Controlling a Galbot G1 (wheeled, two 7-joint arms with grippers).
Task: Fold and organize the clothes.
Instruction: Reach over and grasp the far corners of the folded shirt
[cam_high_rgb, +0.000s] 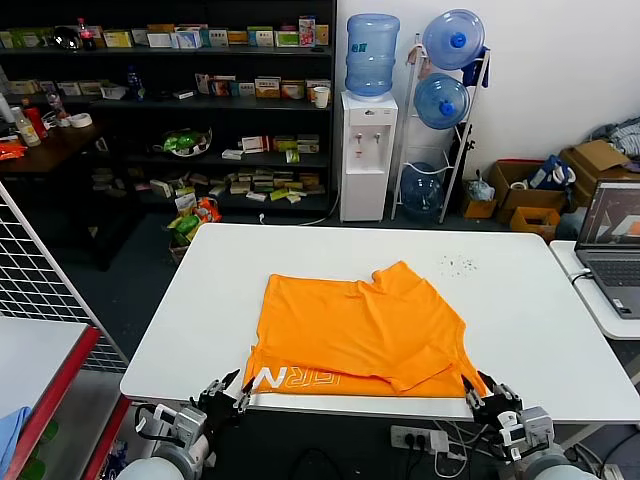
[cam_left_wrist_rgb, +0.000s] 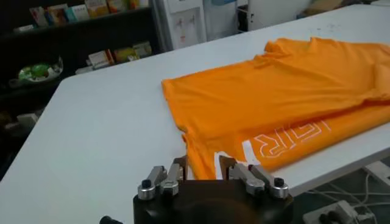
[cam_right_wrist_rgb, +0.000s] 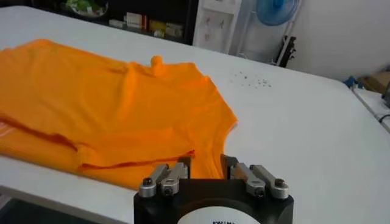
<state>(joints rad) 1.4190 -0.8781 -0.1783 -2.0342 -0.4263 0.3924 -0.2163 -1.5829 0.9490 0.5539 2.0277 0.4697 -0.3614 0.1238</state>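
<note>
The orange T-shirt (cam_high_rgb: 358, 335) lies partly folded on the white table (cam_high_rgb: 190, 310), its lettered hem at the table's near edge. The left gripper (cam_high_rgb: 224, 393) and right gripper (cam_high_rgb: 489, 396) each sit at a hem corner, jaws parted with fabric between them, not visibly clamped. To fold well, both should open wider and move off together, leaving the hem where it lies.

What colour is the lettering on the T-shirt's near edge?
White, in block letters on the orange T-shirt; the left wrist view shows the lettering best.
</note>
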